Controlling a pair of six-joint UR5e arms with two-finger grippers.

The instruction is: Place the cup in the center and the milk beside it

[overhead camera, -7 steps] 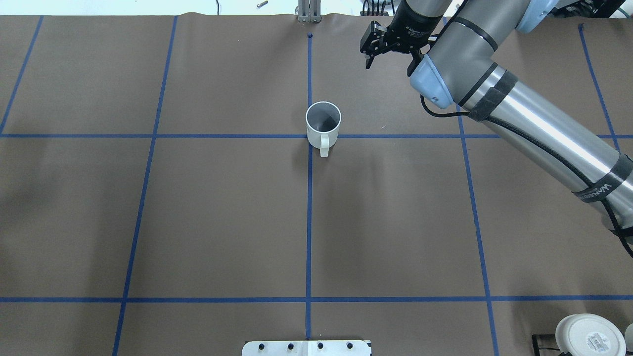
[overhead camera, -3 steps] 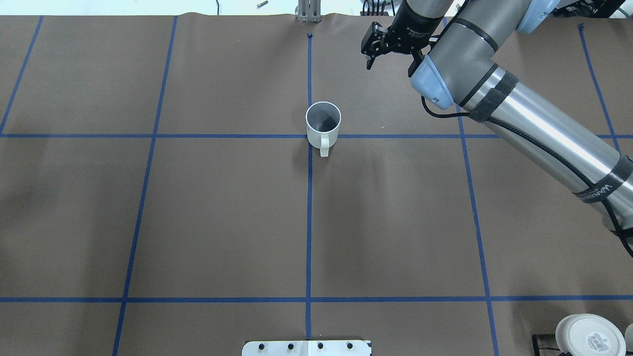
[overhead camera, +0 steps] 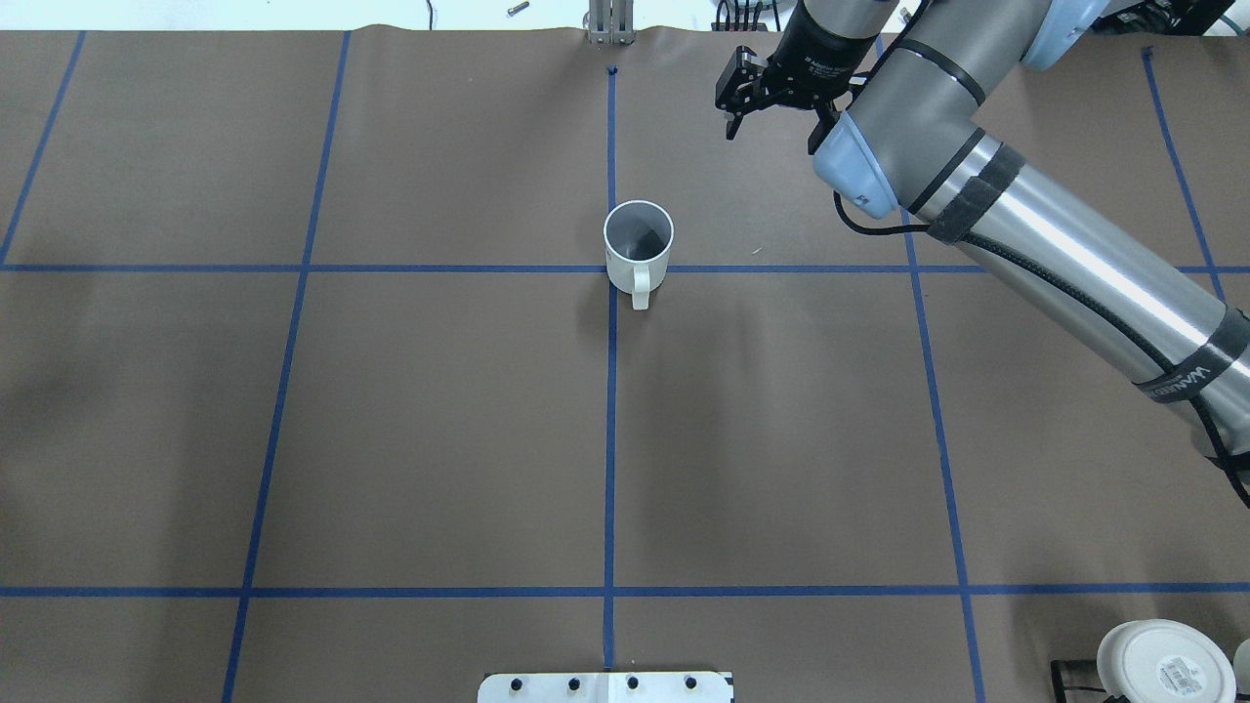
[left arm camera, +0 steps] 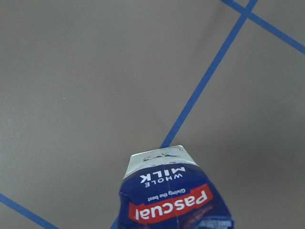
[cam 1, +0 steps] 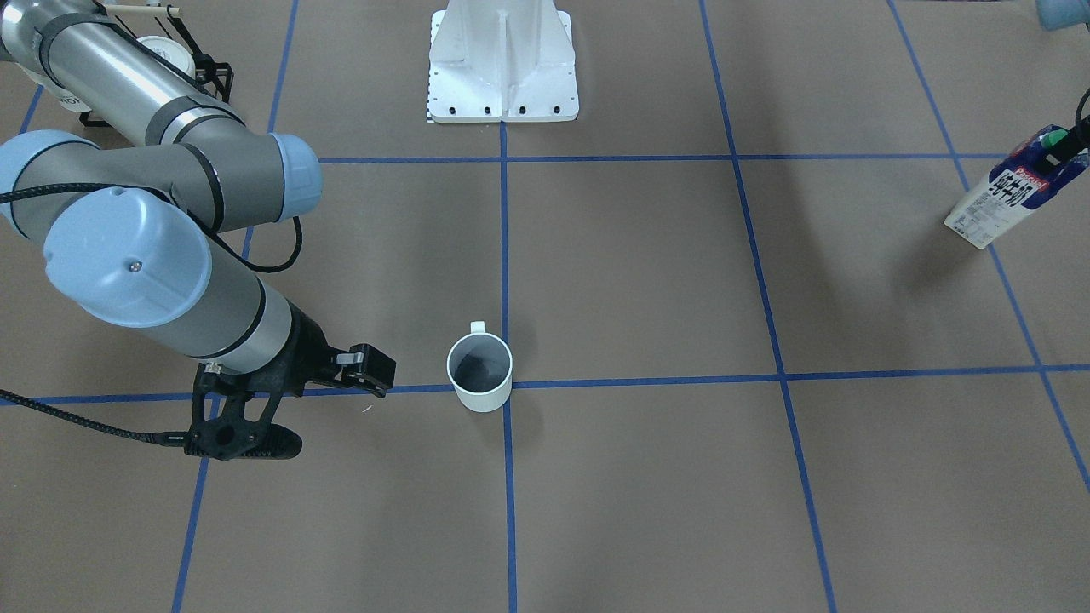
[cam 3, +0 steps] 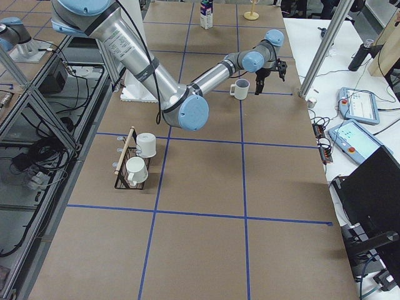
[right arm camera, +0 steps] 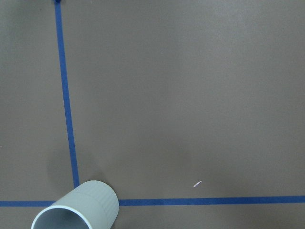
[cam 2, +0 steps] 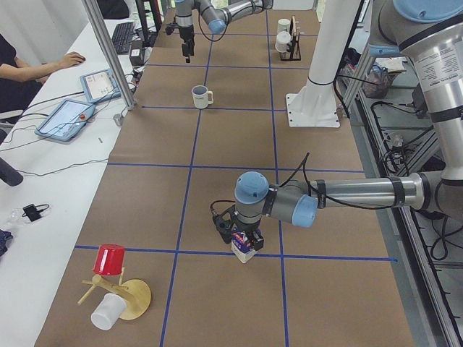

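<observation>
The cup (overhead camera: 639, 244) is a plain white mug, upright on the crossing of blue tape lines at mid-table, handle toward the robot. It also shows in the front view (cam 1: 480, 373) and the right wrist view (right arm camera: 76, 212). My right gripper (overhead camera: 730, 105) hangs open and empty beyond the cup, apart from it, on its far right in the overhead view. The milk (cam 1: 1005, 200), a blue and white carton with a green cap, is far on my left side. My left gripper (cam 2: 239, 230) is open at its top; the left wrist view shows the carton (left arm camera: 174, 195) below the camera.
A rack with white mugs (cam 3: 134, 164) stands on my right side near the front edge; one of them shows upside down in the overhead view (overhead camera: 1162, 664). The white base plate (cam 1: 502, 64) is at mid front. A red cup on a wooden stand (cam 2: 110, 259) is at the far left end.
My right gripper has not moved. The cup has not moved.
</observation>
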